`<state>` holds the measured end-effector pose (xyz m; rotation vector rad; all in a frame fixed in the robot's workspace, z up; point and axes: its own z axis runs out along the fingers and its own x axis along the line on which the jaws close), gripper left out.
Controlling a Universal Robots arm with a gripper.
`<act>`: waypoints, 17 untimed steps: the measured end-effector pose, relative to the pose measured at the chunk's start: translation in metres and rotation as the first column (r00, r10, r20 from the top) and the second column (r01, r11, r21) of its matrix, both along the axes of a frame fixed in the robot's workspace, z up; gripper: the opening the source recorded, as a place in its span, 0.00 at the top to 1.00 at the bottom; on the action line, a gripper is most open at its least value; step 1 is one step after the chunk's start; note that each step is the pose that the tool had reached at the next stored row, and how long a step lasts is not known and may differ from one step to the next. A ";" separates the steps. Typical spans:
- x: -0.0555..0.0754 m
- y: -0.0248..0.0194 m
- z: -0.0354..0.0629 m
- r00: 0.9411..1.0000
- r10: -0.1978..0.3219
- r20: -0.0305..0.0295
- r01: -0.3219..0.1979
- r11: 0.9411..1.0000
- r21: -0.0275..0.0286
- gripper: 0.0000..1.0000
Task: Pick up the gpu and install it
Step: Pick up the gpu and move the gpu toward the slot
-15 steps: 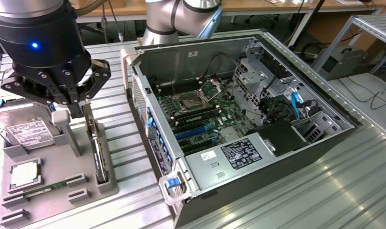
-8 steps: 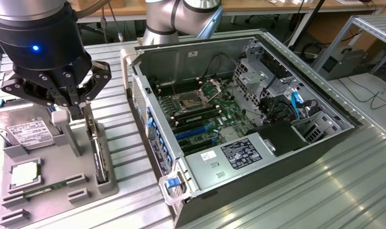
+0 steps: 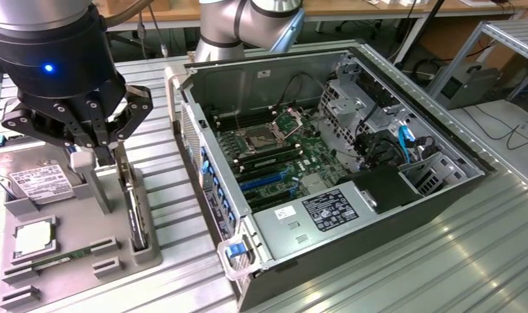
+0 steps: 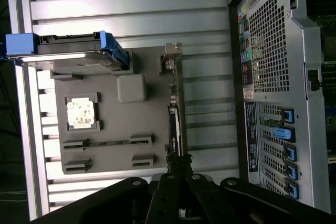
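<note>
The gpu (image 3: 135, 208) stands on its long edge in a slot along the side of the grey parts tray (image 3: 72, 225) nearest the computer case. It is a thin dark card (image 4: 174, 114) with a silver bracket at one end. My gripper (image 3: 102, 155) hangs above the tray, a little to the exterior view's left of the card, with its fingers shut on nothing. In the wrist view the closed gripper (image 4: 178, 162) lines up over one end of the card, well above it.
The open computer case (image 3: 333, 163) lies on its side to the exterior view's right, showing its motherboard and blue expansion slots (image 3: 264, 179). The tray (image 4: 121, 124) also holds a hard drive (image 3: 37, 179), a processor (image 3: 33, 238) and a memory stick (image 3: 55, 261). A grey post (image 3: 89, 182) rises beneath the gripper.
</note>
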<state>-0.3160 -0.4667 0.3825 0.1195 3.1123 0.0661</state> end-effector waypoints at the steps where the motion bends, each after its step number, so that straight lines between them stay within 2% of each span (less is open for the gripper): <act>1: 0.000 0.0000 0.0000 1.000 0.000 0.000 0.000 1.000 0.000 0.89; 10: 0.000 0.0000 0.0000 1.000 0.000 0.000 0.000 1.000 0.000 0.89; 12: 0.000 0.0000 0.0000 1.000 0.000 0.000 0.000 1.000 0.000 0.64; 13: 0.000 0.0000 0.0000 1.000 0.000 0.000 0.000 1.000 0.000 0.64; 14: 0.000 0.0000 0.0000 1.000 0.000 0.000 0.000 1.000 0.000 0.58; 17: 0.000 0.0000 -0.0042 1.000 0.000 0.000 0.000 1.000 0.000 0.58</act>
